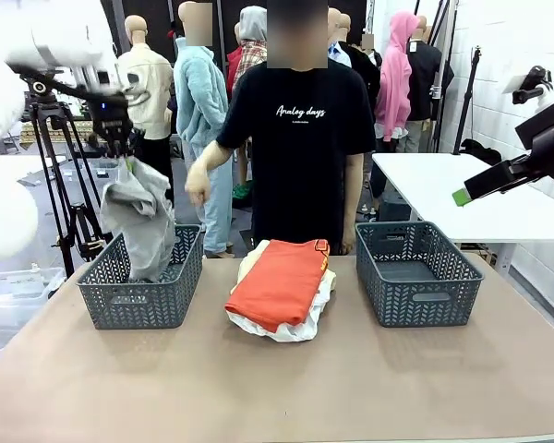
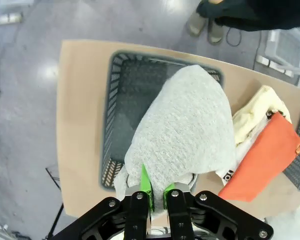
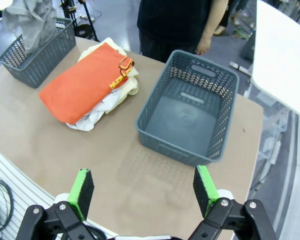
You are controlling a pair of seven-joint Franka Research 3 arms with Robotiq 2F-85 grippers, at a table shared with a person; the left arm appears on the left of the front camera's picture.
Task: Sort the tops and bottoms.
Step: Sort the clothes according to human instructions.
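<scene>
My left hand point(image 1: 126, 162) is pinched shut on the top of the grey cloth point(image 1: 138, 217). The cloth hangs down from it, and its low end sits inside the left basket point(image 1: 134, 306). From the left wrist camera I see the two green pads point(image 2: 145, 184) close together on the grey cloth point(image 2: 185, 130), with the basket under it.

My right hand point(image 3: 144, 184) is spread wide and holds nothing. It is up in the air over the near edge of the surface point(image 1: 258, 388), on the right side. The right basket point(image 1: 415, 295) sits a bit ahead of it.

The other three clothes lie in one pile in the middle of the surface, between the two baskets. The orange-red one point(image 1: 279, 281) is folded on top. The white one point(image 1: 300, 325) pokes out under it at the front. The pale yellow one point(image 2: 255, 112) peeks out at the far side of the pile.

A person point(image 1: 300, 138) in a black shirt stands at the far side, with one hand point(image 1: 198, 189) held out near the left basket.
</scene>
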